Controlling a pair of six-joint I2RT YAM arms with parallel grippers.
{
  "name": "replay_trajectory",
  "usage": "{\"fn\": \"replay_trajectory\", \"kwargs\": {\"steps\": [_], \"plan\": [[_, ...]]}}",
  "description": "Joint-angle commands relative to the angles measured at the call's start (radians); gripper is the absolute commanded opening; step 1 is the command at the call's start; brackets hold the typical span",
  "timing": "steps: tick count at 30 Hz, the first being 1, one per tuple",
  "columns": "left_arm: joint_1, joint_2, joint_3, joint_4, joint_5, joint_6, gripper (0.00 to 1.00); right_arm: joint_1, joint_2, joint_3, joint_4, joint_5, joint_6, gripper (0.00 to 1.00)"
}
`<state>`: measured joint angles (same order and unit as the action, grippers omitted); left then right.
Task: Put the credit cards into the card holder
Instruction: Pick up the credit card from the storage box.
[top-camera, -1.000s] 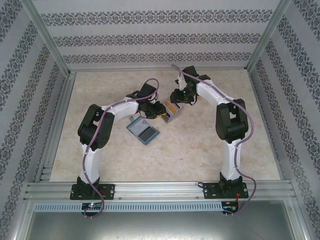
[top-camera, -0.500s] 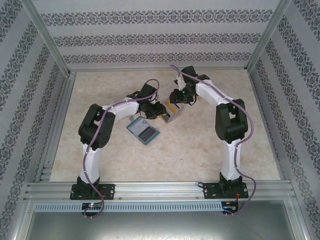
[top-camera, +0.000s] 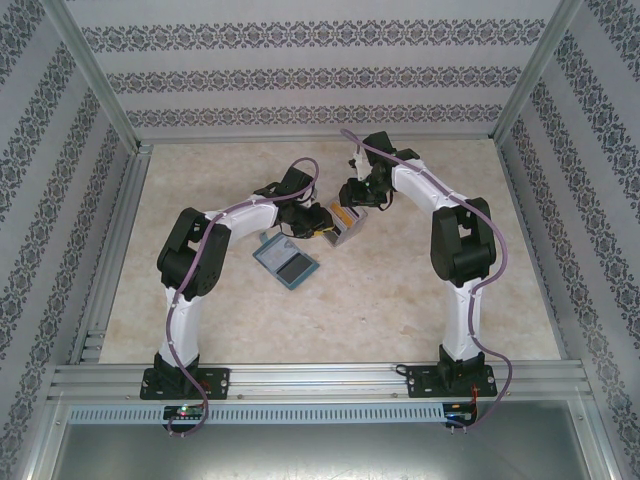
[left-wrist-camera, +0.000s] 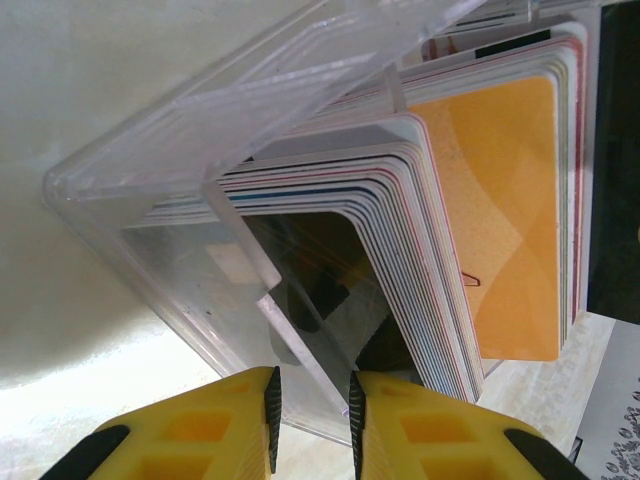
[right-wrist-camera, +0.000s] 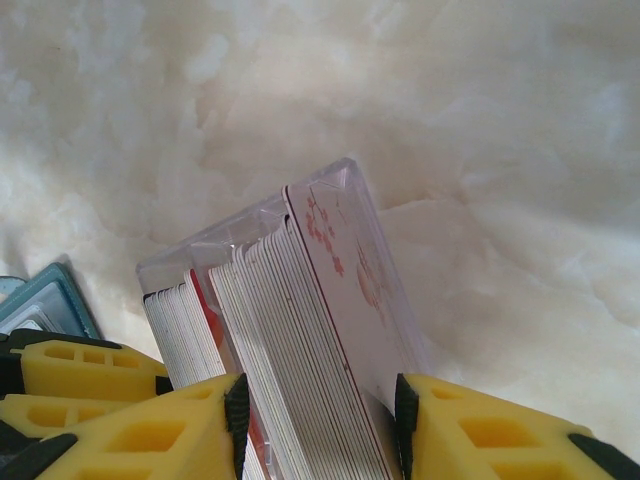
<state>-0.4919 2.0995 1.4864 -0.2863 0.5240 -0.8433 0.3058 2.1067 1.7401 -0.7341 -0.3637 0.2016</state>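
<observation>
The credit cards (left-wrist-camera: 500, 220) stand packed on edge in a clear slanted tray (left-wrist-camera: 200, 150), a little above the middle of the overhead picture, between the two arms; from the left wrist the front card is a plain orange-yellow, with a fan of thin white, grey and reddish edges curving away behind it and one dark card further down the stack; from the right wrist the outermost card is white with a small red flowery print, and the others show as a tight row of pale edges; the left gripper (left-wrist-camera: 310, 385) comes in from the bottom of its own picture, its yellow fingers (left-wrist-camera: 400, 435) drawn close together but still a little apart at the tray's clear wall; the right gripper (right-wrist-camera: 320, 400) sits over the cards from the other side, its jaws set wider and still part open over a thick bundle of them, one pad near the flowery card and the other near the reddish side of the bundle; the cards under it are seated in the tray; the card holder (top-camera: 285, 262) lies flat on the pale marbled table (top-camera: 400, 300), just below and left of the tray in the overhead picture, a teal-blue rectangle with a greyish face turned up; its corner also peeks in at the left edge of the right wrist picture; I cannot tell whether any card sits in it.
</observation>
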Motion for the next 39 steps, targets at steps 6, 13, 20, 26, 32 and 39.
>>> {"fn": "replay_trajectory", "kwargs": {"steps": [6,13,20,26,32,39], "plan": [[-0.024,0.029,0.020,0.036,0.006,-0.011,0.28,0.013,-0.055,0.027,-0.030,0.002,-0.010,0.46],[-0.025,0.028,0.013,0.041,0.004,-0.013,0.28,0.013,-0.054,0.026,-0.034,0.003,-0.012,0.46],[-0.025,0.029,0.017,0.042,0.004,-0.014,0.28,0.013,-0.059,0.028,-0.036,0.006,-0.012,0.42],[-0.026,0.028,0.019,0.041,0.004,-0.015,0.28,0.013,-0.071,0.032,-0.040,0.008,-0.011,0.41],[-0.026,0.025,0.010,0.045,0.001,-0.017,0.28,0.012,-0.070,0.035,-0.045,0.009,-0.016,0.39],[-0.027,0.022,0.009,0.047,0.001,-0.018,0.28,0.007,-0.076,0.025,-0.045,0.012,-0.016,0.30]]}}
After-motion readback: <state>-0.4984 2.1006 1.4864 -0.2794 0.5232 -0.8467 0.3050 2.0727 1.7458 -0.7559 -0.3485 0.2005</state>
